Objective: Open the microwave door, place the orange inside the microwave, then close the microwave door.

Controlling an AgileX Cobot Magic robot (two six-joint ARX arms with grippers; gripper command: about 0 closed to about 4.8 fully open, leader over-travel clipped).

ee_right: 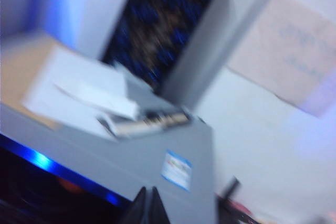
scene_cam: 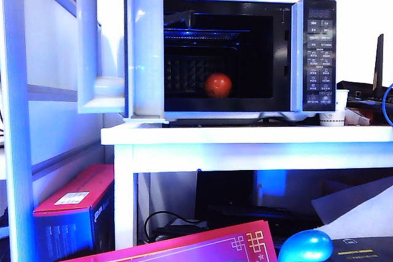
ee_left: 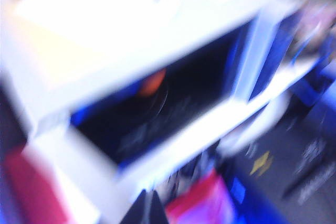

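Note:
The microwave (scene_cam: 281,59) stands on a white table with its microwave door (scene_cam: 146,47) swung wide open to the left. The orange (scene_cam: 218,84) rests on the floor of the dark cavity. Neither arm shows in the exterior view. In the blurred left wrist view, my left gripper (ee_left: 148,192) is shut and empty, out in front of the open cavity (ee_left: 173,108), where the orange (ee_left: 152,82) shows. My right gripper (ee_right: 148,188) is also shut and empty, up by the microwave's grey top (ee_right: 131,156).
The button panel (scene_cam: 320,53) is on the microwave's right side, with a paper cup (scene_cam: 333,115) beside it on the white table (scene_cam: 245,134). Below are a pink box (scene_cam: 73,204) and a shiny blue rounded object (scene_cam: 305,246). White papers (ee_right: 89,95) lie on the microwave's top.

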